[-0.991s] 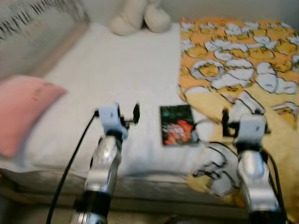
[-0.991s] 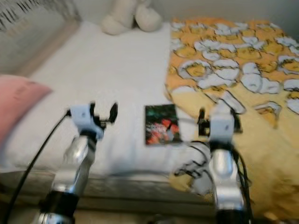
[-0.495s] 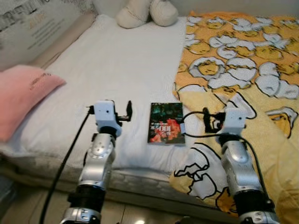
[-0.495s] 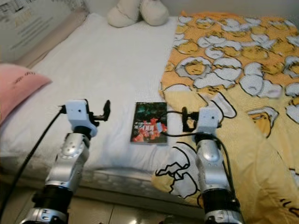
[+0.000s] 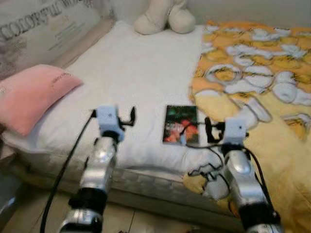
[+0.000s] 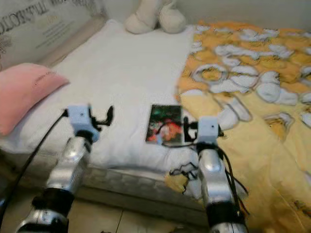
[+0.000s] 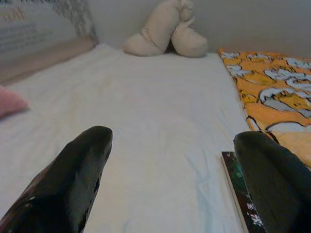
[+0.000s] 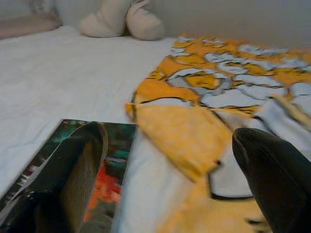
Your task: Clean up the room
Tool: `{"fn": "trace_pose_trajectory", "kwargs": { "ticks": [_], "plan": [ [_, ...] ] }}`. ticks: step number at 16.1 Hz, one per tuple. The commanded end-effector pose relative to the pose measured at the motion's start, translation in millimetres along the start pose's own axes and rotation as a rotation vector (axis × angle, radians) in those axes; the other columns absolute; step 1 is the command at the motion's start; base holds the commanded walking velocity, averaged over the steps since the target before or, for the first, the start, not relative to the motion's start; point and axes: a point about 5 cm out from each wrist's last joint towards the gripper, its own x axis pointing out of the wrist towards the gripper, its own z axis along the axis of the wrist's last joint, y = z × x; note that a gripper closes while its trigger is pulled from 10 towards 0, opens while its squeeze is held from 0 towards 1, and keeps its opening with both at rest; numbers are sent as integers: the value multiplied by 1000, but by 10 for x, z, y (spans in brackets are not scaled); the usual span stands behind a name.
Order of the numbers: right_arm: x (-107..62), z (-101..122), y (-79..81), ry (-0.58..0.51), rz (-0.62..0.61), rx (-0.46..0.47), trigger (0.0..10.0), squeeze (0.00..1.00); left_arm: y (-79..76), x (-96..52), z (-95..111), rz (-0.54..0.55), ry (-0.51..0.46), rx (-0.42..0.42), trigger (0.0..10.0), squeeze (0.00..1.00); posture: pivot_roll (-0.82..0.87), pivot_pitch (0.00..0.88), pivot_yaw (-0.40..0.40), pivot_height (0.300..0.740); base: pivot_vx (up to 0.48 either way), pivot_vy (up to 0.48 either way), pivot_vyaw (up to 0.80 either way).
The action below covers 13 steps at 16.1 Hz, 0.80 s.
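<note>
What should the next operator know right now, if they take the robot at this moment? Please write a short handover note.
Left gripper: open, holding nothing, over the white sheet to the left of the book.
Right gripper: open, holding nothing, at the book's right edge, over the border of the yellow blanket.
Book: flat on the sheet near the bed's front edge, beside the blanket.
Pink pillow at the bed's left side; plush toy at the far end.
Done: nothing picked up yet.
Left: probably grasp the book and put it away.

White bed [image 5: 136, 73], pink pillow [image 5: 31, 94], book [image 5: 181, 124], yellow blanket [image 5: 262, 82], plush toy [image 5: 163, 17]
</note>
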Motion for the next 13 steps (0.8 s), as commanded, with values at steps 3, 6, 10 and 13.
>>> {"fn": "trace_pose_trajectory", "kwargs": {
  "ticks": [3, 6, 10, 13],
  "plan": [
    [-87, -6, 32, -11, -2, -9, 10000, 0, -80, 122, 109, -44, -29, 10, 10000, 0, -238, 8, 59, 740, 0, 0, -673],
    [-125, 12, 47, -23, -2, -18, 10000, 0, -147, 193, 39, -67, 30, 34, 10000, 0, -244, 12, 58, 740, 0, 0, -667],
    [-155, 7, 44, -20, -2, -26, 10000, 0, -51, 278, -6, -48, 82, 18, 10000, 0, -255, 15, 53, 740, 0, 0, -664],
    [-218, -26, 60, -14, 5, -23, 10000, 0, -55, 349, 87, -89, 59, 76, 10000, 0, -254, 21, 55, 740, 0, 474, -663]
  ]
}}
